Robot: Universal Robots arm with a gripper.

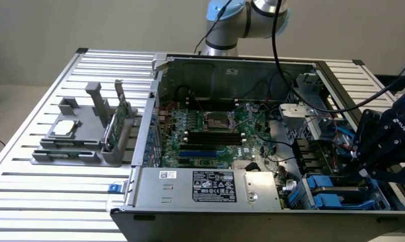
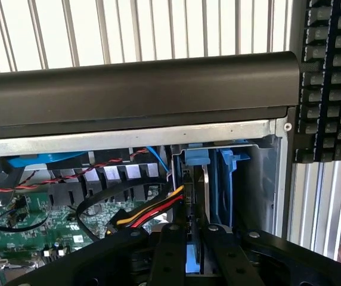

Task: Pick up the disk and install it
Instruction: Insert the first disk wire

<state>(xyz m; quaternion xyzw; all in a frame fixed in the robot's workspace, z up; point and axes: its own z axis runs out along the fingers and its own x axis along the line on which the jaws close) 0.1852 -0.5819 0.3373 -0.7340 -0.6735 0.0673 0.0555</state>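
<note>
Case: open computer case [image 1: 209, 196] on the slatted table [image 1: 67, 191].
Gripper: gripper [image 1: 381, 169] at three o'clock in the exterior view, low over the drive bay.
Grip: fingers [image 2: 171, 256] clenched on the disk [image 2: 195, 262].
Disk: blue-framed, edge-on, in the bay.

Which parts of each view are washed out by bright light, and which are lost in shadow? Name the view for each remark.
Exterior view: the slatted table is bright and pale, while the gripper is a dark mass over the drive bay. Wrist view: the slats behind glare white; the case's black edge and the gripper's fingers are dark with little detail.
</note>
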